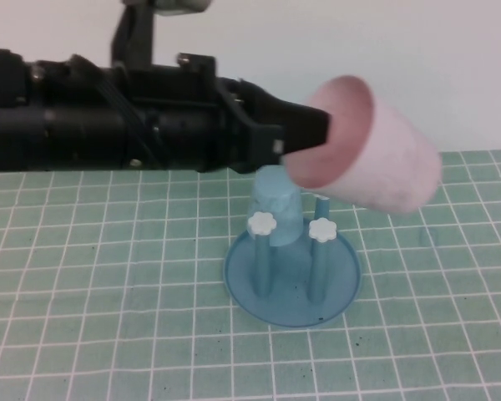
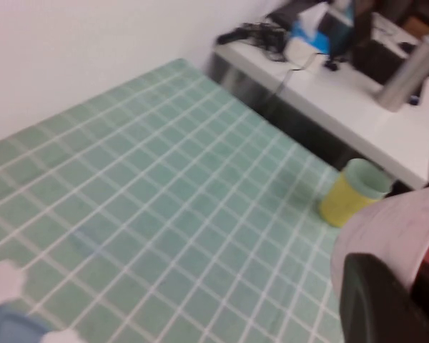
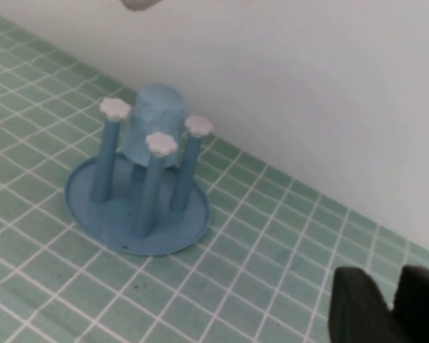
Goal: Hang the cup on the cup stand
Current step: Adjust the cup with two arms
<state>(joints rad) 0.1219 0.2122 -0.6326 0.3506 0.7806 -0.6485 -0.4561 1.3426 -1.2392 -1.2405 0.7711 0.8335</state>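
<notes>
While the left gripper point(image 1: 313, 134) reaches in from the robot's left, high above the table, its black fingers are clamped on the rim of the cup point(image 1: 376, 150), one finger going into the mouth; the cup lies tipped on its side in the air, its mouth turned toward the left arm and the camera, darker pink interior showing. Cup sits above and slightly to the robot's right of the cup stand point(image 1: 292, 288), clear of every peg. Stand rests on the green gridded mat point(image 1: 108, 276), blue dish base with upright pegs topped by white flower knobs point(image 1: 261, 223). A light blue cup point(image 1: 277, 205) is already inverted over a rear peg. Left wrist view: pale cup wall point(image 2: 393, 229) beside a black finger point(image 2: 386, 304), mat below, a yellow cup with green rim point(image 2: 350, 191) near the mat's edge. Right gripper point(image 3: 393, 304) hangs apart from the stand, fingers close together with only a narrow gap, holding nothing; stand point(image 3: 129, 221) seen whole from that view
</notes>
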